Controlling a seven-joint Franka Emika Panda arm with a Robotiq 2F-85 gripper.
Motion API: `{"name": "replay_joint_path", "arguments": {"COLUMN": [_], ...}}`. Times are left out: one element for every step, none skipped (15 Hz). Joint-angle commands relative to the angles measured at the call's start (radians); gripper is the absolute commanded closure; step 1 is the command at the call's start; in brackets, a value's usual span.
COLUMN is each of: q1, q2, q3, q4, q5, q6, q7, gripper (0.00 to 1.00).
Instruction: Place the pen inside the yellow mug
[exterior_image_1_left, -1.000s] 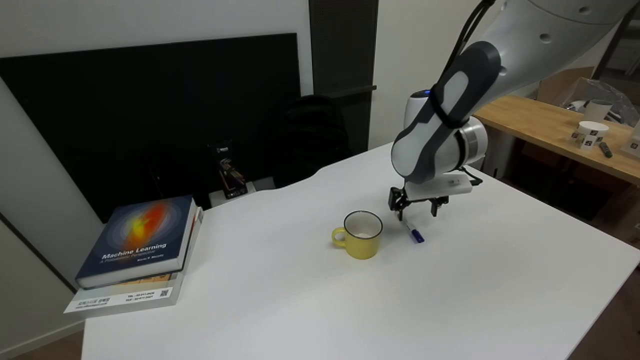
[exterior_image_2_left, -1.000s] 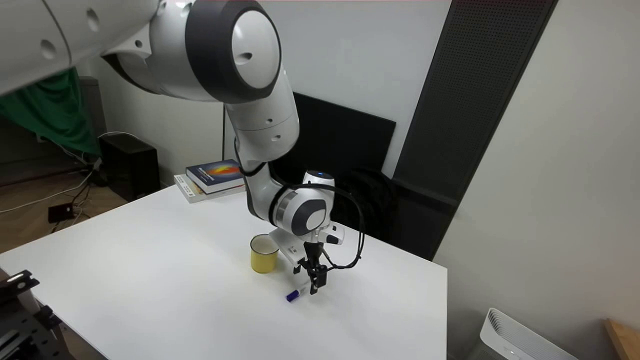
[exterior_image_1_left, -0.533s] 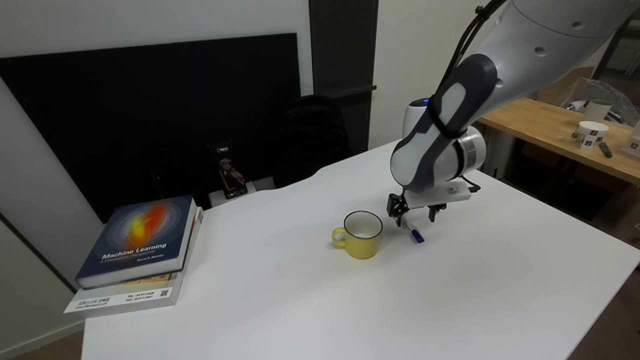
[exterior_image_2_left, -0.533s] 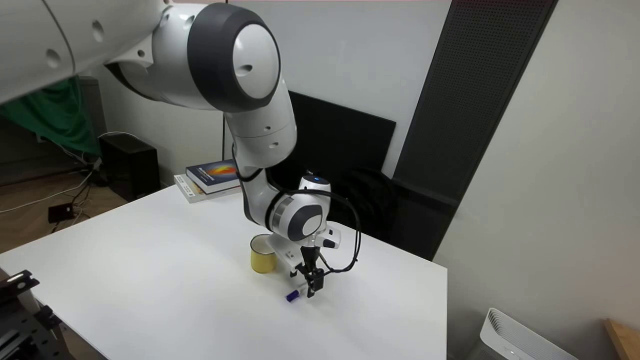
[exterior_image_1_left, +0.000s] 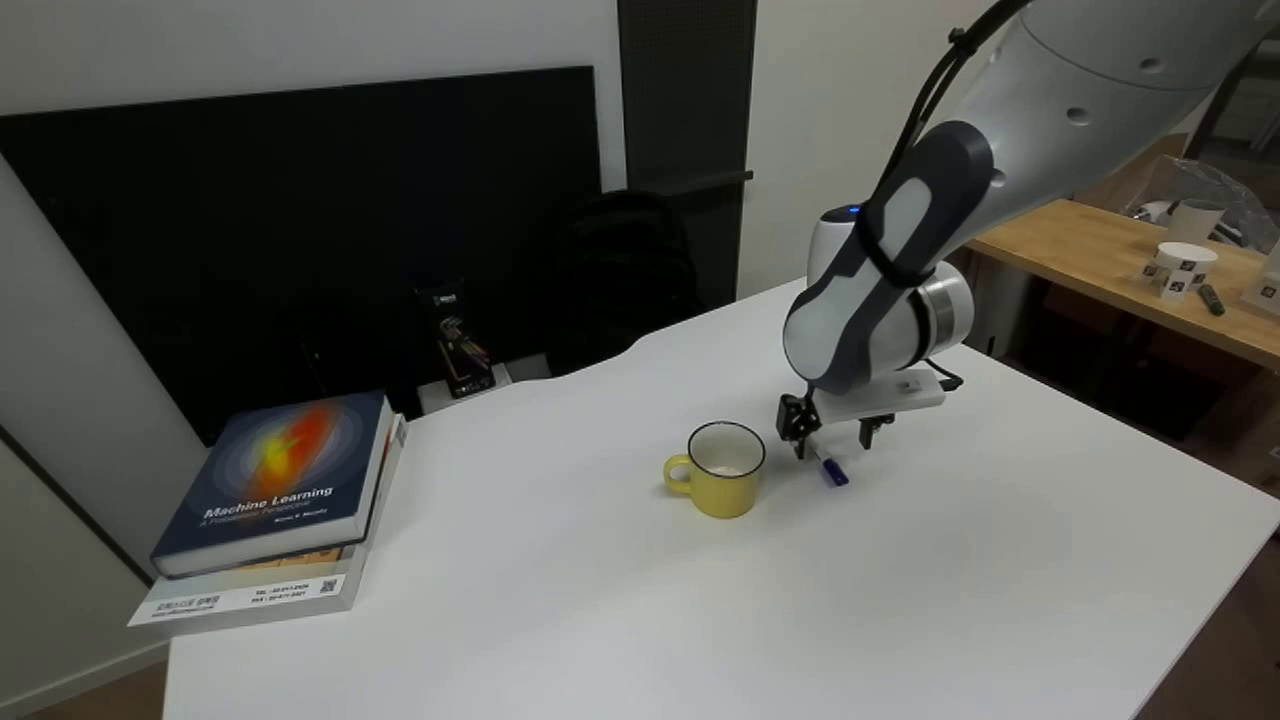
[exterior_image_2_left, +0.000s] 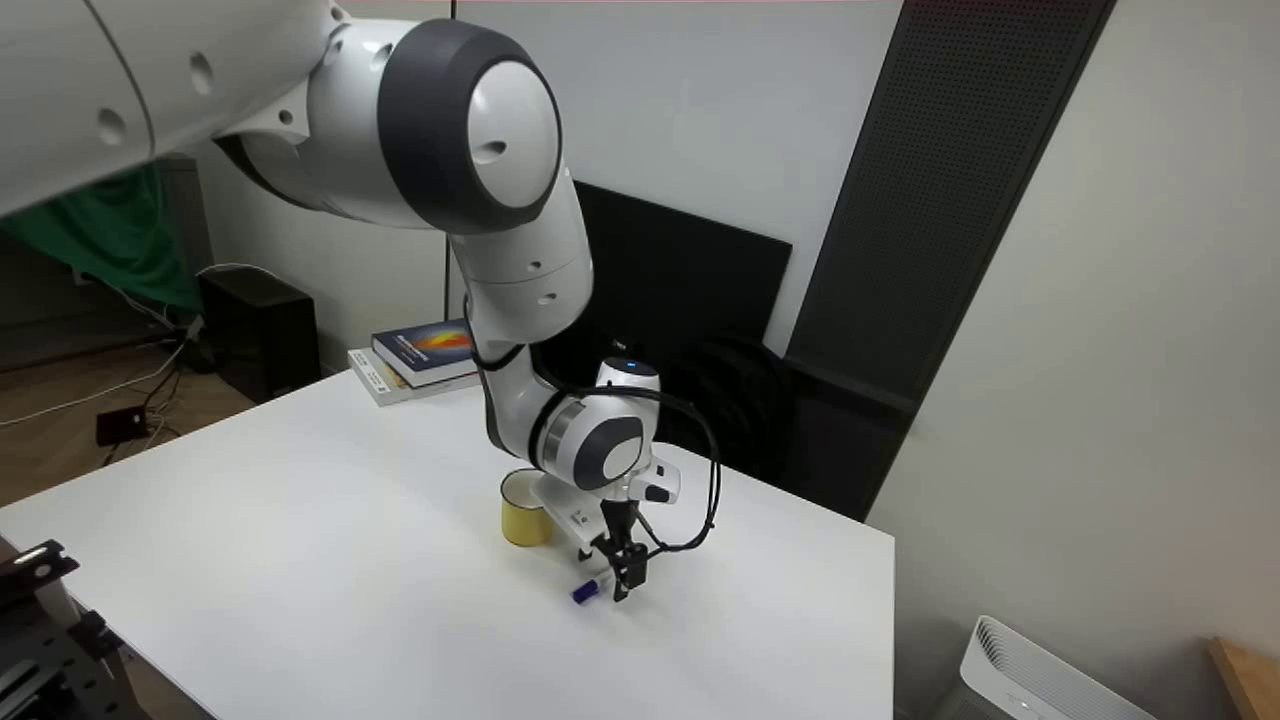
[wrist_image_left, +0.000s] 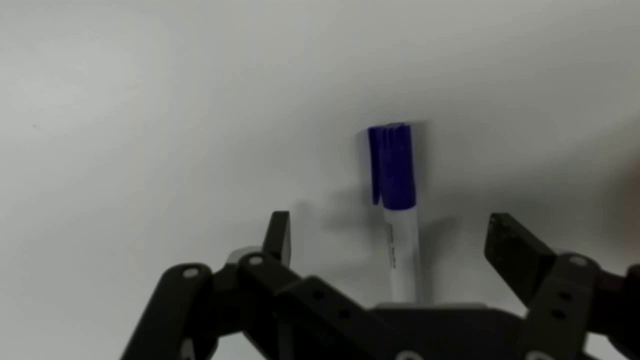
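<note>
The pen lies flat on the table, with a whitish barrel and dark blue cap. It shows in both exterior views (exterior_image_1_left: 833, 472) (exterior_image_2_left: 587, 591) and in the wrist view (wrist_image_left: 398, 185). My gripper (exterior_image_1_left: 833, 444) (exterior_image_2_left: 603, 574) (wrist_image_left: 392, 235) is open and low over the pen. In the wrist view the barrel lies between the two fingers, apart from both; its rear end is hidden by the gripper body. The yellow mug (exterior_image_1_left: 725, 490) stands upright beside the gripper, with its handle on the side away from it. It is partly hidden by the gripper in an exterior view (exterior_image_2_left: 527, 525).
Two stacked books (exterior_image_1_left: 280, 470) (exterior_image_2_left: 425, 355) lie at the far end of the white table (exterior_image_1_left: 560, 620). A dark screen (exterior_image_1_left: 300, 230) and a backpack (exterior_image_1_left: 625, 270) are behind the table. A cable loop (exterior_image_2_left: 715, 480) hangs beside the wrist.
My gripper has moved down toward the table around the pen, mostly in the first half second, then slightly more. The pen and the mug have not moved. The fingers stay open.
</note>
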Motion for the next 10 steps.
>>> {"name": "replay_joint_path", "arguments": {"q1": [-0.015, -0.015, -0.015, -0.013, -0.014, -0.014, -0.016, -0.017, -0.018, -0.019], "q2": [0.03, 0.031, 0.032, 0.034, 0.037, 0.037, 0.037, 0.038, 0.038, 0.039], "q3": [0.011, 0.011, 0.01, 0.008, 0.007, 0.007, 0.007, 0.007, 0.007, 0.007], "q4": [0.041, 0.041, 0.042, 0.042, 0.046, 0.045, 0.047, 0.048, 0.049, 0.05], "q5": [0.001, 0.001, 0.001, 0.0, 0.001, 0.001, 0.003, 0.003, 0.003, 0.004], "q6": [0.003, 0.003, 0.002, 0.002, -0.002, -0.002, -0.004, -0.005, -0.005, -0.006], "q7": [-0.013, -0.013, -0.013, -0.012, -0.01, -0.01, -0.009, -0.009, -0.008, -0.008], "gripper": [0.0, 0.0, 0.25, 0.26, 0.31, 0.4, 0.47, 0.53, 0.61, 0.67]}}
